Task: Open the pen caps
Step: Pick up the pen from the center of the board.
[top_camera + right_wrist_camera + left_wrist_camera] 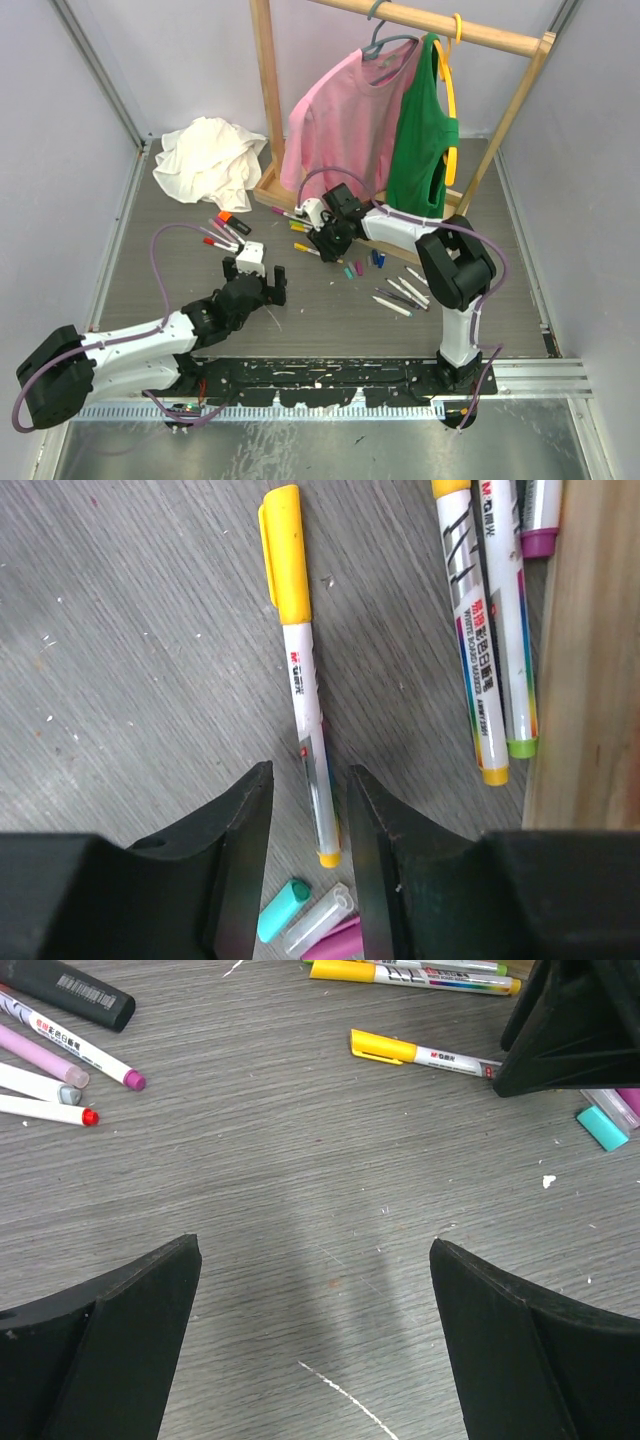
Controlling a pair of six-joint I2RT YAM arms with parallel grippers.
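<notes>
My right gripper (pixel 309 770) is down at the table with its jaws close on either side of the rear barrel of a yellow-capped white pen (pixel 305 680); small gaps show on both sides. The yellow cap (pixel 283 550) is on the pen. A teal cap (pixel 282 910), a clear cap and a pink cap lie loose just to the right of the jaws. My left gripper (pixel 315 1245) is wide open over bare table, empty. In the top view it (pixel 255 272) sits left of the right gripper (pixel 320 245). The same yellow pen (pixel 420 1053) shows in the left wrist view.
A black marker (pixel 70 990) and several capped pens (pixel 220 232) lie at the left. More pens (pixel 480 630) lie against the wooden rack base (pixel 585 680). Loose caps (pixel 358 267) and uncapped pens (pixel 405 290) lie at the right. A white cloth (pixel 208 158) is at the back left.
</notes>
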